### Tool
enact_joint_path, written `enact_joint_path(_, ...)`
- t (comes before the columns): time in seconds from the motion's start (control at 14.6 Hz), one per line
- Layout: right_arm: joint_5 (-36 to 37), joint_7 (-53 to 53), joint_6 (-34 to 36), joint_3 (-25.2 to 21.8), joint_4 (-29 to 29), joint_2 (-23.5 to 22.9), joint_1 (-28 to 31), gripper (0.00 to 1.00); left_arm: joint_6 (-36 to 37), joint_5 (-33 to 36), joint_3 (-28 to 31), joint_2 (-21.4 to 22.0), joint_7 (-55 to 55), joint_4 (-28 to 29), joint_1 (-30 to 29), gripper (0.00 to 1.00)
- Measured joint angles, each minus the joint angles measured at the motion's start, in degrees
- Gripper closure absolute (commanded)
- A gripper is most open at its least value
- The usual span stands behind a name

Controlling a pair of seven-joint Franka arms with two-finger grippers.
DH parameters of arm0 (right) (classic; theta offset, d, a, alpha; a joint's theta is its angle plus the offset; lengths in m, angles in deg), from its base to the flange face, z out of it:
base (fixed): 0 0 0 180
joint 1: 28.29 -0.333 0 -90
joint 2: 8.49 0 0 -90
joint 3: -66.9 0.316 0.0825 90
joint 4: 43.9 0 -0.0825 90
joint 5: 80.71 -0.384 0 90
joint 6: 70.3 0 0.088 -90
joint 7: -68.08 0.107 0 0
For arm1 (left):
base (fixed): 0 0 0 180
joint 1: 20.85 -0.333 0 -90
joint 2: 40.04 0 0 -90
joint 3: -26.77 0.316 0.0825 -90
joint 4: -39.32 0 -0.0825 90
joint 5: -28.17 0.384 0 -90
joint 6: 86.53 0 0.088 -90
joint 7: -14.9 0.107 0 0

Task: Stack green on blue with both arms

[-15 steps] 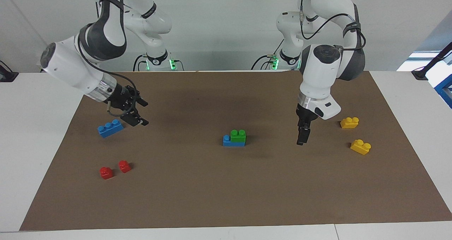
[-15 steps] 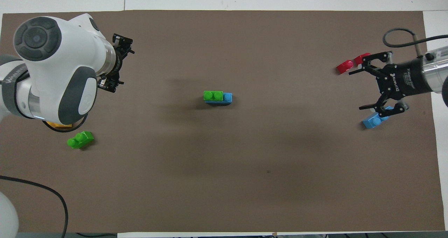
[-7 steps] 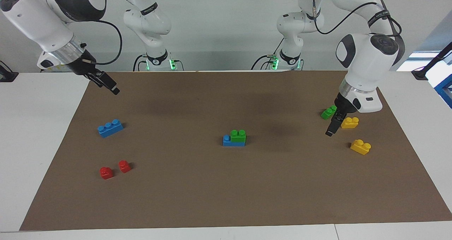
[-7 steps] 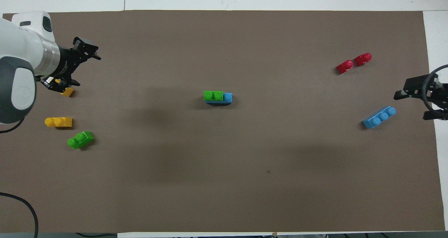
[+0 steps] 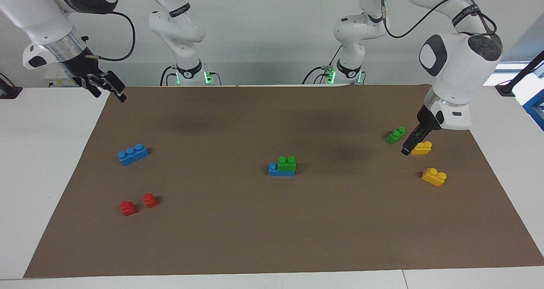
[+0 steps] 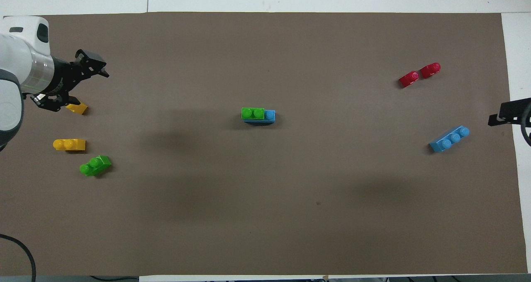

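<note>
Brown paper mat [image 5: 272,238] covers most of the white table [image 5: 46,161]. Clock hours below are read on the overhead view, with the dial centred on the mat's middle.

Both arms are raised off the bricks. The left arm [image 5: 457,68] reaches over the 9 o'clock end, and the right arm [image 5: 38,12] is up at the 3 o'clock edge. The left gripper [image 6: 81,87] hangs over the yellow bricks with its fingers spread wide and nothing between them. The right gripper [image 5: 111,94] hangs by the mat's edge, its fingers also apart and empty.

At the dial's centre the blue [image 5: 280,171] three-stud brick lies flat on the mat. The green [image 5: 286,162] brick sits on top of it, covering the two studs toward the left arm's end. One blue stud shows bare toward the right arm's end.

A second blue brick [image 6: 449,138] lies at about 3 o'clock, apart from everything. A second green brick [image 6: 95,166] lies at 8 o'clock, near a yellow brick [image 6: 69,144]. Another yellow brick [image 6: 78,108] lies at 9 o'clock, partly hidden under the left gripper. Two red bricks [image 6: 420,74] sit side by side at 2 o'clock.
</note>
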Motion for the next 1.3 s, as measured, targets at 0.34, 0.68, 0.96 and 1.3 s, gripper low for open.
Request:
enact_joint_path(0.34,0.68,-0.15,3.58,1.46,0.04,1.79,-7.85,0.0,3.94,0.0,0.17,2.39,11.59,-0.04,-2.28,0.0)
enact_joint_path(0.68,1.67,0.7,3.57,1.59,0.03,1.8,-11.54,0.0,9.81,0.0,0.02,4.03,19.04,-4.08,-4.05,0.0)
enact_joint_path(0.96,6.79,0.73,3.57,1.33,0.01,1.8,-11.47,0.0,16.21,0.54,2.09,4.34,19.55,-8.77,-0.63,0.0)
enact_joint_path(1.3,8.29,0.99,3.59,0.78,-0.03,1.8,-10.99,0.0,21.63,1.87,4.65,6.08,25.16,-10.72,3.54,0.0)
